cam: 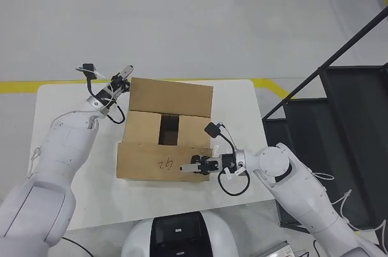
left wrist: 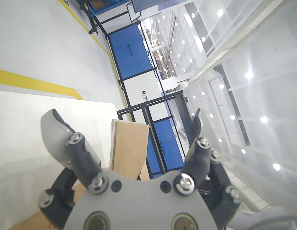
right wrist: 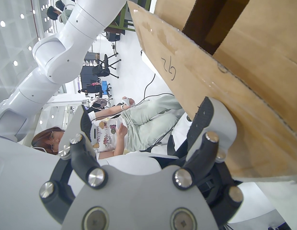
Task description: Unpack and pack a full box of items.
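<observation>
The box point(cam: 142, 125) is set mid-table point(cam: 239, 109), outer flaps opened outward. The left gripper point(left wrist: 125, 118) is held wide open around the far flap point(cam: 171, 96), gripping nothing. The right gripper point(right wrist: 142, 107), also open and empty, is placed with one finger against the near flap point(right wrist: 210, 77), probably to keep it spread. The contents are still covered by the inner flaps point(cam: 195, 128), with a dark gap left between them.

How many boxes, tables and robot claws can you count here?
cardboard box: 1
table: 1
claws: 2 (left claw, right claw)
Total: 4
</observation>
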Available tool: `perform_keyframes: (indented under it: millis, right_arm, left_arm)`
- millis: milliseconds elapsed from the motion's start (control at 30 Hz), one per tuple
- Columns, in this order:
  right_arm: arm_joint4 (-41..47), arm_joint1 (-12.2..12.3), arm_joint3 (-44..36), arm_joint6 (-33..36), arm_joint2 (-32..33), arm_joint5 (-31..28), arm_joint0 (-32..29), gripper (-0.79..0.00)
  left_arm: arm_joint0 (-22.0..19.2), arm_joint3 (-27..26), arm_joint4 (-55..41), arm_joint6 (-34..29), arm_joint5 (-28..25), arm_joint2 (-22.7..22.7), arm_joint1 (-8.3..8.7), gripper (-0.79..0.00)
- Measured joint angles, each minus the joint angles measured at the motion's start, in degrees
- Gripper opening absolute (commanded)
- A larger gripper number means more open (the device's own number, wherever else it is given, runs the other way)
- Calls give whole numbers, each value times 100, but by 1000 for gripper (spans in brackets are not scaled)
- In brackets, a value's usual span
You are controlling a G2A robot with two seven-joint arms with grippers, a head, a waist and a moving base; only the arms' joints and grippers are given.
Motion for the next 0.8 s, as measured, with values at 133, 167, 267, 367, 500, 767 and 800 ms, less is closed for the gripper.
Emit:
perform_keyframes:
  millis: [133,167,267,367,500,767,800]
  right_arm:
    - [-2,11,-6,-1,27,-5,-24,0]
    - [-3,13,-4,-1,32,-6,-31,0]
    - [1,18,2,2,34,-11,-39,0]
    - [-13,16,5,-13,0,-18,-36,0]
    - [-42,8,13,-28,-67,-8,-10,0]
    - [-81,-5,77,-67,-162,-18,61,0]
    - [-89,-6,79,-74,-169,-18,66,0]
  left_arm:
    - [-7,44,-256,-270,33,-76,-85,0]
    - [-5,61,-405,-416,29,-130,-100,0]
    - [-3,108,-792,-861,-83,-293,-105,0]
    - [18,134,-1134,-1363,-239,-459,-76,0]
    - [71,-1,-1561,-2058,-199,-667,-10,0]
    - [423,-910,-1493,-2923,677,-779,290,0]
    - [463,-993,-1454,-2999,753,-779,325,0]
